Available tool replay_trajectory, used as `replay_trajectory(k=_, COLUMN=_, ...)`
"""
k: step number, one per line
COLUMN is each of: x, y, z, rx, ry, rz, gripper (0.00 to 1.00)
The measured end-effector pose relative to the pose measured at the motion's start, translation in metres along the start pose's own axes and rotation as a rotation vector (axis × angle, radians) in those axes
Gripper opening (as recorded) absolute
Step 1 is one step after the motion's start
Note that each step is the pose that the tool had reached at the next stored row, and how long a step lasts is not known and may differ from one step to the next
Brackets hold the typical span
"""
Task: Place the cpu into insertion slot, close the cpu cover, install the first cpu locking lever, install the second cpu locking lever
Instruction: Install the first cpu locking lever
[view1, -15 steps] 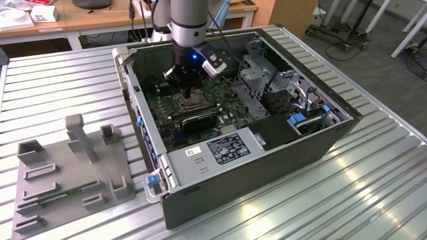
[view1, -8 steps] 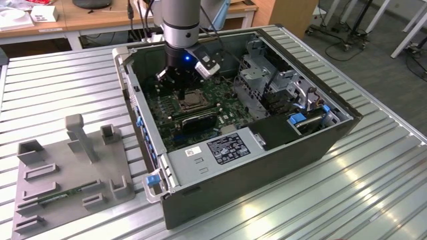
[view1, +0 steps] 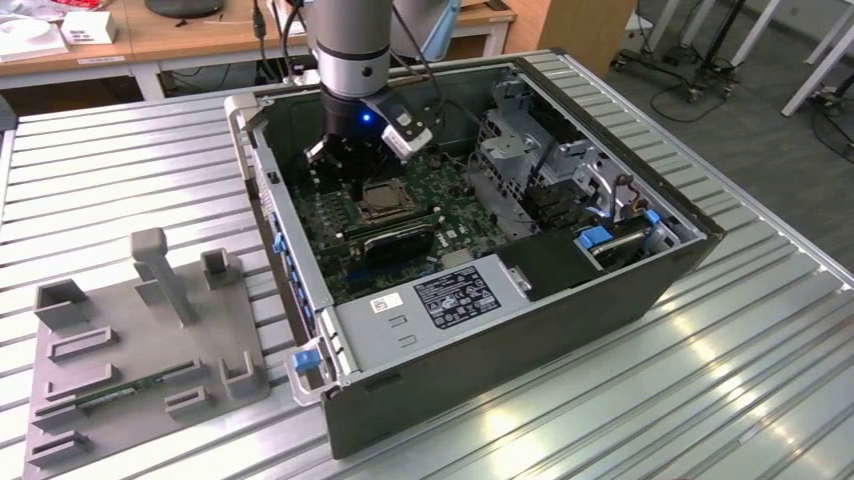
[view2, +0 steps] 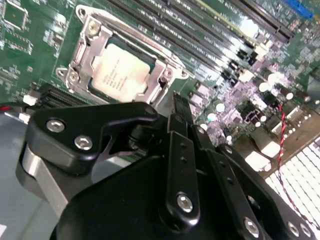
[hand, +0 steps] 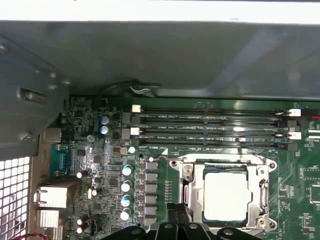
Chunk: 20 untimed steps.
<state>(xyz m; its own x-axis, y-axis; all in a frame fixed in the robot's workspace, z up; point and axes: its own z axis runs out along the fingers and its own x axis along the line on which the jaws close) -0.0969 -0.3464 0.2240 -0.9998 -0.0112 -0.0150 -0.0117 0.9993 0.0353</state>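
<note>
1. We see the chip (hand: 225, 196) lying flat in the socket (view1: 383, 200), pale face up.
2. The cover (hand: 191, 192) sits down around the chip, so we judge the first two steps done. We cannot tell whether the locking levers are latched.
3. The gripper (view2: 181, 107) hangs just beside the socket, fingers drawn together and holding nothing.
4. Long black memory slots (hand: 210, 127) run alongside the socket. The computer case (view1: 574, 310) walls and a metal cage (view1: 514, 150) hem the arm in. A grey rack (view1: 147, 340) rests on the table (view1: 747, 330) outside.
</note>
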Motion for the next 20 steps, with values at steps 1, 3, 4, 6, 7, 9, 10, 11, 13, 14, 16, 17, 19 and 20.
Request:
replay_trajectory(k=1, x=0.0, y=0.0, z=0.0, rx=0.0, ry=0.0, rz=0.0, gripper=0.11)
replay_trajectory(k=3, x=0.0002, y=0.0, z=-0.0001, rx=0.0, ry=0.0, rz=0.0, gripper=0.11)
replay_trajectory(k=4, x=0.0002, y=-0.0001, z=-0.0003, rx=0.0, ry=0.0, rz=0.0, gripper=0.11)
replay_trajectory(k=6, x=0.0001, y=0.0, z=-0.0014, rx=0.0001, ry=0.0001, rz=0.0, gripper=0.11)
replay_trajectory(k=7, x=0.0001, y=0.0, z=-0.0022, rx=0.0, ry=0.0, rz=0.0, gripper=0.11)
replay_trajectory(k=9, x=0.0001, y=0.0001, z=-0.0042, rx=0.0001, ry=0.0001, rz=0.0, gripper=0.11)
replay_trajectory(k=10, x=0.0001, y=0.0001, z=-0.0053, rx=0.0001, ry=0.0001, rz=0.0, gripper=0.11)
replay_trajectory(k=11, x=0.0, y=0.0002, z=-0.0064, rx=0.0, ry=0.0, rz=0.0, gripper=0.11)
replay_trajectory(k=13, x=0.0, y=0.0003, z=-0.0087, rx=0.0, ry=0.0, rz=0.0, gripper=0.11)
replay_trajectory(k=14, x=0.0, y=0.0003, z=-0.0098, rx=0.0, ry=0.0, rz=0.0, gripper=0.11)
replay_trajectory(k=16, x=0.0, y=0.0004, z=-0.012, rx=0.0, ry=0.0, rz=0.0, gripper=0.11)
replay_trajectory(k=17, x=0.0, y=0.0004, z=-0.0129, rx=0.0, ry=0.0001, rz=0.0, gripper=0.11)
replay_trajectory(k=19, x=-0.0001, y=0.0005, z=-0.0142, rx=0.0, ry=0.0, rz=0.0, gripper=0.11)
replay_trajectory(k=20, x=-0.0001, y=0.0005, z=-0.0148, rx=0.0, ry=0.0, rz=0.0, gripper=0.11)
